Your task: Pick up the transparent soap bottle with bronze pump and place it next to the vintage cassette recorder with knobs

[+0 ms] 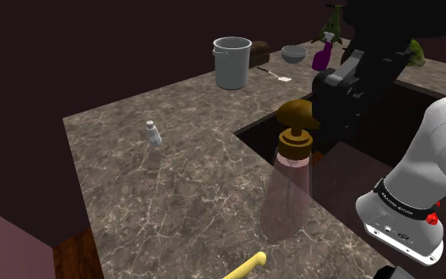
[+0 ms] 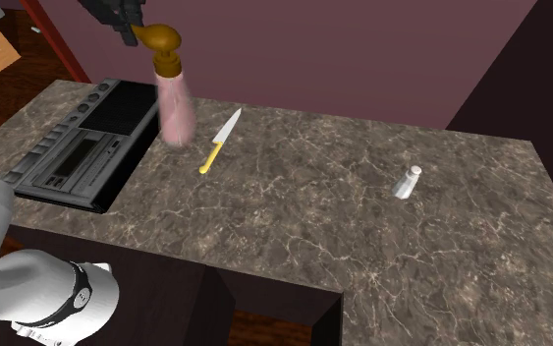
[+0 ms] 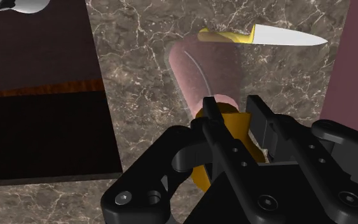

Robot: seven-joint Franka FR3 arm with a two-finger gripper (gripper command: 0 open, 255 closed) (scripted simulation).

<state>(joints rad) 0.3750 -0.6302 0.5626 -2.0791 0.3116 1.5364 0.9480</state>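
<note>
The stone counter [image 2: 362,246] has wide bare room between the knife [image 2: 220,141] and a small white bottle [image 2: 408,182], which stand well apart. Its near edge drops to dark cabinet fronts, and a plum wall runs along its far edge. The cassette recorder [image 2: 73,152] lies flat at the second exterior view's left end.

The soap bottle [image 2: 176,108] is between the recorder's side and the knife, near both. Its long axis is nearly upright, pinkish clear body down and bronze pump [image 2: 161,39] on top. Whether its base touches the counter cannot be told.

In the wrist view the gripper [image 3: 233,111] clasps the pump head from both sides.

The shoulder view takes in a pot [image 1: 231,63], a bowl [image 1: 294,54] and a purple spray bottle [image 1: 322,57] at the far end. The second exterior view shows the recorder's knobs and cassette door.
</note>
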